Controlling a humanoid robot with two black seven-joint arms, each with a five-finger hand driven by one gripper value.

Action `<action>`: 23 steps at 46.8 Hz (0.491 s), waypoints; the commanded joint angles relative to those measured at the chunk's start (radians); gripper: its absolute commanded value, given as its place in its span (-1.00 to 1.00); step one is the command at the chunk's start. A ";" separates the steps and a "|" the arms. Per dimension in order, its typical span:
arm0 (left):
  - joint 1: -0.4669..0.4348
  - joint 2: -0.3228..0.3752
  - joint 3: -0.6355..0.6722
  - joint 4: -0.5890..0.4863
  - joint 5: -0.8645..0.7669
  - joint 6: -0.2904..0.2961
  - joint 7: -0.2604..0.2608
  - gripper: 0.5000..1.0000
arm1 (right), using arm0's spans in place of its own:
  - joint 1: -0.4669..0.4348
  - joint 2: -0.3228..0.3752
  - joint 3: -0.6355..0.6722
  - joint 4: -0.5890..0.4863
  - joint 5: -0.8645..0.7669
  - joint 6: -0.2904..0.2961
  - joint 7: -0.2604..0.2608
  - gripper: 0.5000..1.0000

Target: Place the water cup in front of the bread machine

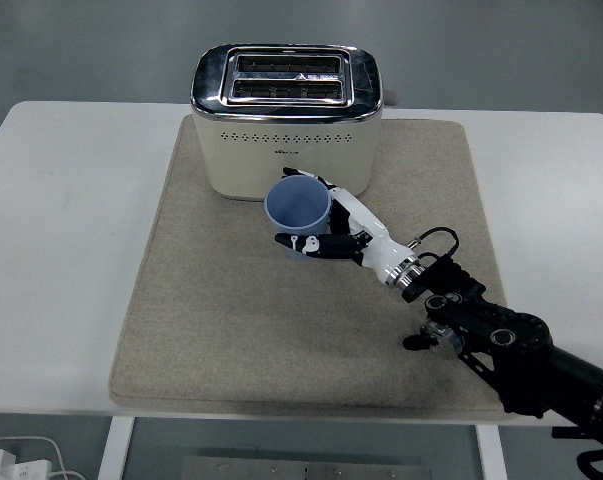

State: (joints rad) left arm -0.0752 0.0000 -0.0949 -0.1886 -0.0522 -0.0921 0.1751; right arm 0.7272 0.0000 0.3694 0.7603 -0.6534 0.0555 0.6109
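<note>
Holding the blue water cup [298, 208] upright, the right hand [333, 232] has its fingers [299, 242] curled around the cup's wall, with the cup positioned just in front of the bread machine [287, 120] and over the beige mat [201, 310]. Judged from this position, the placement step is almost complete; whether the cup base already rests on the mat cannot be determined. Next, the move calls for confirming base contact, spreading the fingers, and drawing the hand away from the bread machine without tipping the cup.
</note>
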 commanded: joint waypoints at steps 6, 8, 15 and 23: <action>0.000 0.000 0.001 0.001 0.000 0.000 0.001 1.00 | -0.003 0.000 0.002 -0.001 0.000 0.003 0.000 0.71; 0.000 0.000 0.000 0.001 0.000 0.000 0.000 1.00 | -0.003 0.000 0.002 -0.001 0.000 0.004 0.000 0.71; 0.000 0.000 0.001 0.001 0.000 0.000 0.001 1.00 | -0.006 0.000 -0.001 0.001 0.067 0.021 0.000 0.71; 0.000 0.000 0.000 0.001 0.000 0.000 0.001 1.00 | -0.006 0.000 -0.009 0.002 0.086 0.027 0.000 0.71</action>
State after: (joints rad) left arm -0.0752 0.0000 -0.0944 -0.1871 -0.0522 -0.0921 0.1760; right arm 0.7209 0.0000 0.3622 0.7607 -0.5679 0.0819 0.6109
